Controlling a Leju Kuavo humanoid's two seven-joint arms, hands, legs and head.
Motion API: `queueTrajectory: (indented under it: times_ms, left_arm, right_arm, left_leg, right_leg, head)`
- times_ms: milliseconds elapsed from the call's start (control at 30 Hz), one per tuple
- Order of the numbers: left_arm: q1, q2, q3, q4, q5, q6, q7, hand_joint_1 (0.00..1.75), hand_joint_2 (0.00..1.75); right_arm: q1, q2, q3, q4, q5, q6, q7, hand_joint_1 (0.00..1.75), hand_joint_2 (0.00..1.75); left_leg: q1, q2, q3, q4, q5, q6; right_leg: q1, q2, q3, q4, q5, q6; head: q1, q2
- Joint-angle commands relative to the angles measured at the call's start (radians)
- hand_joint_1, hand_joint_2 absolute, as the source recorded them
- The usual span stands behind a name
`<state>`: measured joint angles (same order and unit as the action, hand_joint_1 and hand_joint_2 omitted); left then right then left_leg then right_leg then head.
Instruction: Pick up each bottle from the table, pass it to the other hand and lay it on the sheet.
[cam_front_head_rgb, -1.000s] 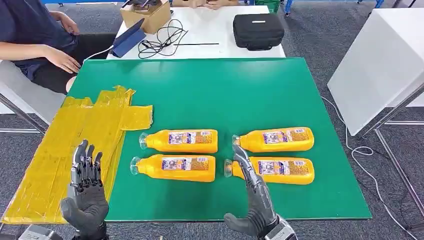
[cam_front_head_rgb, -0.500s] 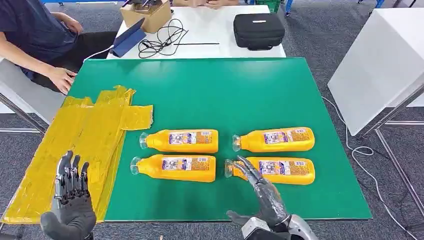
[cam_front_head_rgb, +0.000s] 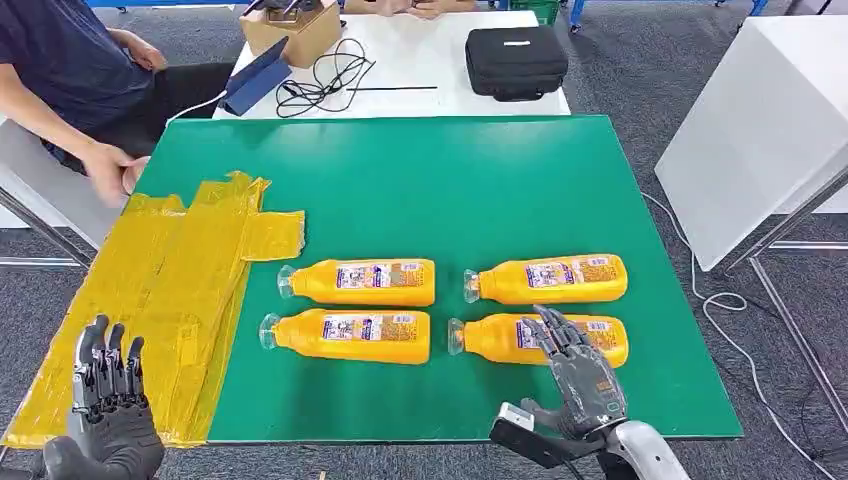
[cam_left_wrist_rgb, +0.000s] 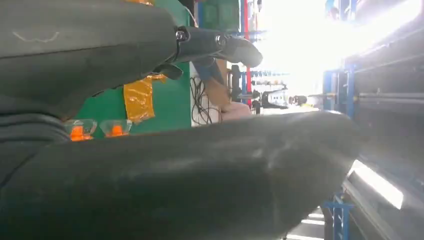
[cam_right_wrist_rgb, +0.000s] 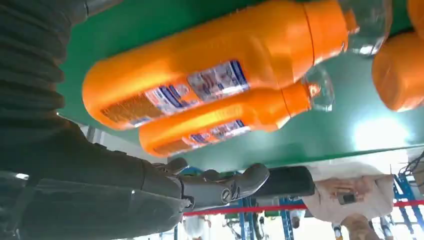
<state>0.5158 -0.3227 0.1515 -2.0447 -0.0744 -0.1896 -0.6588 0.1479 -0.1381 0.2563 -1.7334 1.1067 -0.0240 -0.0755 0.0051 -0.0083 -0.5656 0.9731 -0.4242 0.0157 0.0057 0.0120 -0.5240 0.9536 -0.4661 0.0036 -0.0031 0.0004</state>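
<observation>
Four orange bottles with clear caps lie on their sides on the green table (cam_front_head_rgb: 450, 190): far-left (cam_front_head_rgb: 365, 282), near-left (cam_front_head_rgb: 355, 336), far-right (cam_front_head_rgb: 555, 279), near-right (cam_front_head_rgb: 500, 338). My right hand (cam_front_head_rgb: 580, 375) is open, fingers spread over the near-right bottle's label end; I cannot tell if it touches. In the right wrist view that near-right bottle (cam_right_wrist_rgb: 200, 75) looms close, the far-right bottle (cam_right_wrist_rgb: 225, 122) behind it, and my fingers (cam_right_wrist_rgb: 220, 187) hold nothing. My left hand (cam_front_head_rgb: 105, 410) is open, upright over the near corner of the crumpled yellow sheet (cam_front_head_rgb: 170, 270).
A person (cam_front_head_rgb: 60, 70) sits at the table's far left, one hand near the sheet's far corner. Behind stands a white table with a black case (cam_front_head_rgb: 517, 62), cables (cam_front_head_rgb: 325, 80) and a cardboard box (cam_front_head_rgb: 292, 30). A white table (cam_front_head_rgb: 750, 130) is to the right.
My right hand has shifted right, from the near-right bottle's cap to over its body. My left hand has moved back toward the near-left corner. The person's hand has moved toward the sheet.
</observation>
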Motion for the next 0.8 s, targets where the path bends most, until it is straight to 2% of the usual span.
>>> queueTrajectory:
  times_ms: [33,267,333,500,633,733,800]
  left_arm:
    - [-0.025,-0.017,0.042,0.023,-0.001,-0.014,0.014,0.00,0.00]
    - [-0.012,0.007,0.028,0.018,0.016,0.011,0.017,0.00,0.00]
    - [-0.006,0.007,0.028,0.017,0.017,0.011,0.017,0.00,0.00]
    - [-0.002,0.009,0.025,0.017,0.019,0.005,0.018,0.00,0.00]
    - [-0.021,0.023,0.021,0.039,0.029,0.002,0.021,0.00,0.00]
    - [-0.028,0.041,0.010,0.055,0.042,0.004,0.021,0.00,0.00]
    - [-0.029,0.043,0.008,0.057,0.044,0.007,0.020,0.00,0.00]
  right_arm:
    - [-0.053,0.016,-0.057,0.050,0.031,0.009,0.012,0.00,1.75]
    - [-0.104,0.007,-0.068,0.146,0.024,0.037,0.026,0.00,1.75]
    - [-0.106,0.003,-0.073,0.154,0.021,0.039,0.025,0.00,1.75]
    - [-0.108,-0.023,-0.081,0.180,0.020,0.053,0.038,0.00,1.75]
    - [-0.079,-0.050,-0.118,0.192,0.000,0.055,0.046,0.00,1.75]
    - [-0.012,-0.077,-0.150,0.154,-0.010,0.047,0.053,0.00,1.75]
    - [0.003,-0.080,-0.157,0.144,-0.010,0.044,0.053,0.00,1.75]
  left_leg:
    - [0.000,0.001,0.003,-0.001,-0.001,0.000]
    - [0.000,0.002,0.002,-0.001,-0.001,0.000]
    - [0.000,0.003,0.006,-0.001,-0.002,0.000]
    - [0.000,0.002,0.004,-0.001,-0.002,0.000]
    - [0.000,-0.001,0.005,-0.002,-0.001,0.000]
    - [0.000,-0.003,0.005,-0.002,-0.001,0.000]
    - [-0.001,-0.003,0.002,-0.001,0.000,0.000]
  right_leg:
    - [0.000,-0.001,0.003,-0.002,-0.001,0.002]
    - [0.000,0.001,0.003,-0.002,0.000,0.001]
    - [0.000,0.001,0.007,-0.003,-0.001,0.002]
    - [0.000,0.000,0.004,-0.002,-0.001,0.002]
    - [0.000,-0.003,0.006,-0.003,-0.001,0.002]
    - [0.000,-0.004,0.006,-0.004,-0.001,0.002]
    - [-0.001,-0.004,0.002,-0.002,-0.001,0.001]
  head:
    - [0.000,0.000]
    - [0.000,0.000]
    - [0.000,0.000]
    - [0.000,0.000]
    - [0.000,0.000]
    - [0.000,0.000]
    - [0.000,0.000]
